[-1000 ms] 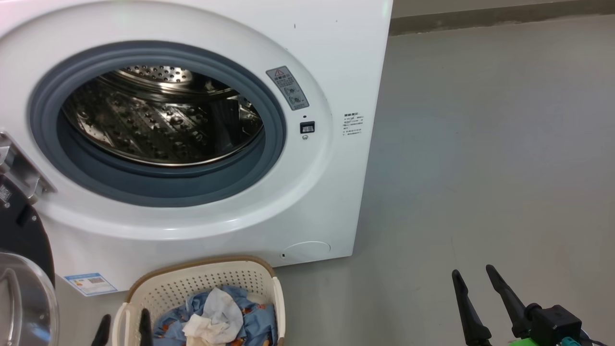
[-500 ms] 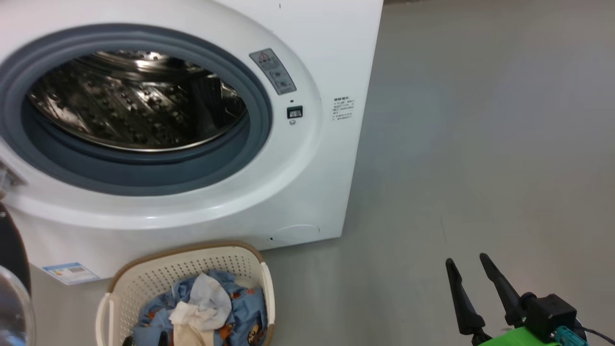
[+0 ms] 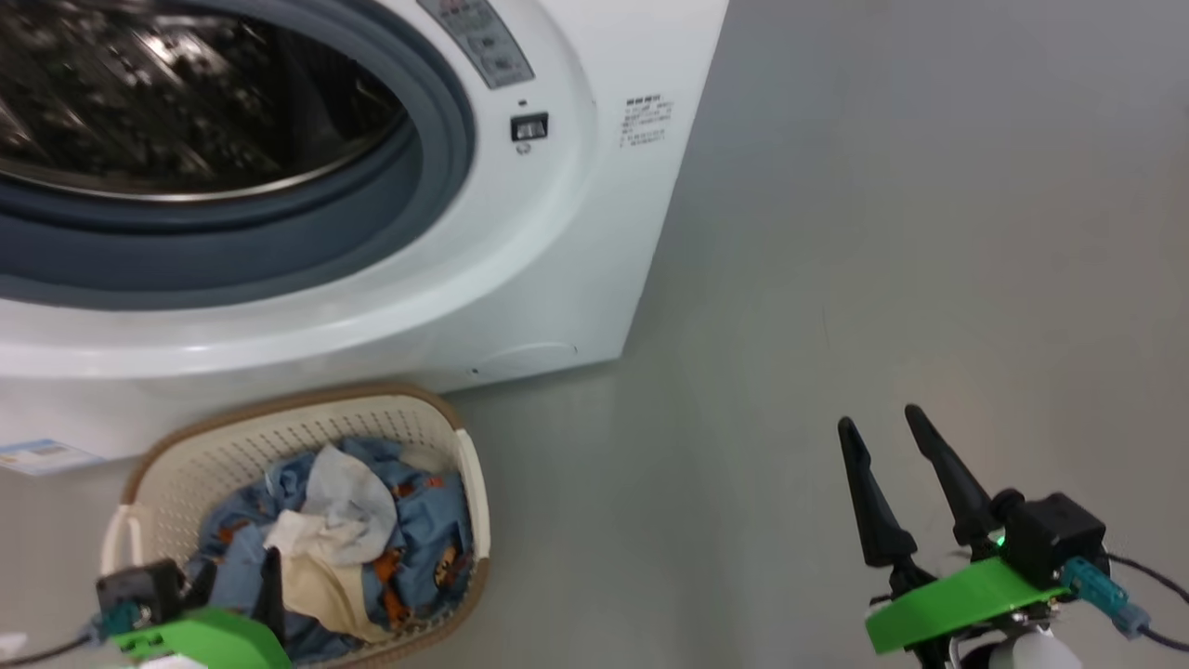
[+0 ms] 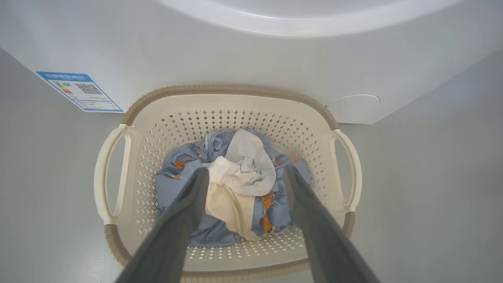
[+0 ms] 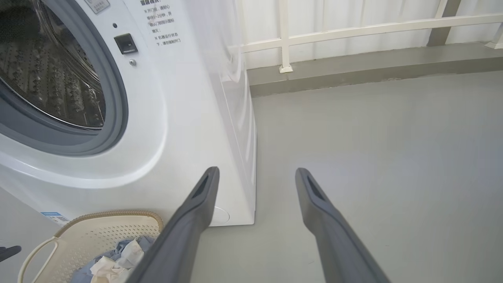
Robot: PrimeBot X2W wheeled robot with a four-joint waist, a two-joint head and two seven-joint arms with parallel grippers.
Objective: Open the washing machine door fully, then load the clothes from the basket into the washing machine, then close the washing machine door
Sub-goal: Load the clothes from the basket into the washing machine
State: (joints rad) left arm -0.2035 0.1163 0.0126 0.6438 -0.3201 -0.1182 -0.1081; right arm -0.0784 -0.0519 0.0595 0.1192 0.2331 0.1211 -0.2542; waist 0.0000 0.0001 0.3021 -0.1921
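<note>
Marking the washing machine (image 4: 235, 59) is a QR-code label (image 4: 80, 91).

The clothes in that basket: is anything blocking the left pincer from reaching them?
Nothing visible does. The left pincer hangs open directly over the clothes, which lie uncovered in the basket, with no lid or other object between them.

So the basket (image 4: 232, 89) sits just in front of the washer (image 4: 235, 51), clothes (image 4: 232, 204) heaped inside. The left gripper (image 4: 246, 172) has its jaws over the heap, its middle between them. Between the right gripper (image 5: 255, 171) jaws there's floor (image 5: 373, 157), washer to their left.
</note>
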